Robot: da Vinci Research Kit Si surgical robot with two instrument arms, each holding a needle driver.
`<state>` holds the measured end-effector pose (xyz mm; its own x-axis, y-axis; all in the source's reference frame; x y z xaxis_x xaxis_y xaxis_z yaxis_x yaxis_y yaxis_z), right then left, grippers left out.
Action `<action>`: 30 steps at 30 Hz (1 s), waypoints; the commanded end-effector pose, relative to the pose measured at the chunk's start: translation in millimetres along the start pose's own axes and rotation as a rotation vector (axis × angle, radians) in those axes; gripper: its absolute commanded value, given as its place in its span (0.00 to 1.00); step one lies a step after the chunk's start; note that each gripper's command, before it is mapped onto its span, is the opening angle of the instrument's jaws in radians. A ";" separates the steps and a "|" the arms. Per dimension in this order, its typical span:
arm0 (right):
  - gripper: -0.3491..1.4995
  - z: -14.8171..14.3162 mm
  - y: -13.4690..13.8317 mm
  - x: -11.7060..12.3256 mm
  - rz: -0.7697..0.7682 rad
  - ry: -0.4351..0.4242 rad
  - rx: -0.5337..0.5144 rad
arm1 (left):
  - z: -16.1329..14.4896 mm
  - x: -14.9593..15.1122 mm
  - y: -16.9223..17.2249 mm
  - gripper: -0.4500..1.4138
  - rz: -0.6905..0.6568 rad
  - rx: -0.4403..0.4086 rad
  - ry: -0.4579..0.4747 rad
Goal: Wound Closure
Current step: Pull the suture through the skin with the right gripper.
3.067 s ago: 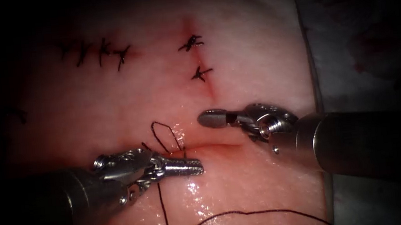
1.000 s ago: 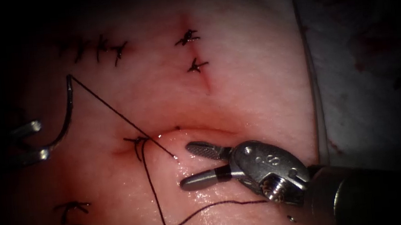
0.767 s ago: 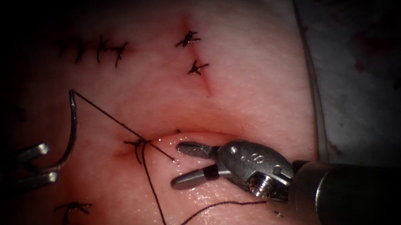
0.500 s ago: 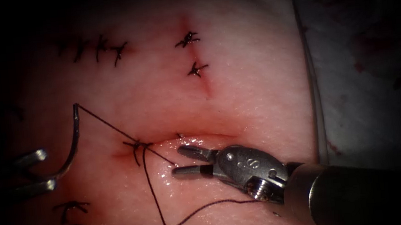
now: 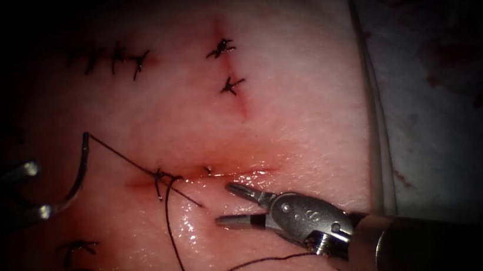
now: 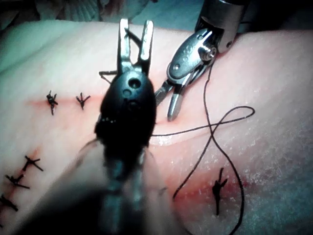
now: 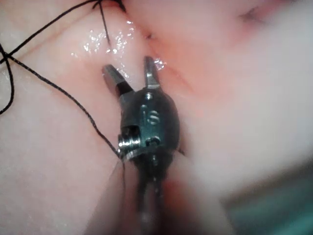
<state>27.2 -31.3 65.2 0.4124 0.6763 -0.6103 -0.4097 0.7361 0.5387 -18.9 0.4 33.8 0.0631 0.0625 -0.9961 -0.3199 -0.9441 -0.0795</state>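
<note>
Seeing the tissue [image 5: 286, 107] across most of our endoscope view, with the cut [image 5: 239, 173] running sideways at centre and finished stitches toward 11 and 12 o'clock. We have the right tool [image 5: 231, 204] coming in from 4 o'clock, jaws spread apart and holding nothing, tips hovering just below the cut; the right wrist view [image 7: 131, 71] shows the same spread. Left tool [image 5: 31, 191] sits at 9 o'clock at the dark edge, jaws spread open with the needle [image 5: 77, 176] resting across them near its pointed end. That needle is clear of the tissue, left of the cut, curving up toward 10 o'clock. The thread [image 5: 127, 159] runs from the needle's tail down to a knot [image 5: 160, 176] at the cut's left end, with loose slack trailing to 6 o'clock.
</note>
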 end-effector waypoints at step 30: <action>0.58 2.6 -2.4 8.6 -0.097 0.091 -0.004 | 1.0 -2.1 5.8 0.00 -0.019 -0.035 0.008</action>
<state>33.0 -27.4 59.8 0.3774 0.5977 -0.7074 -0.3734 0.7972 0.4744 -21.3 -4.9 34.9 0.0754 0.0792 -0.9940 -0.2854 -0.9534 -0.0976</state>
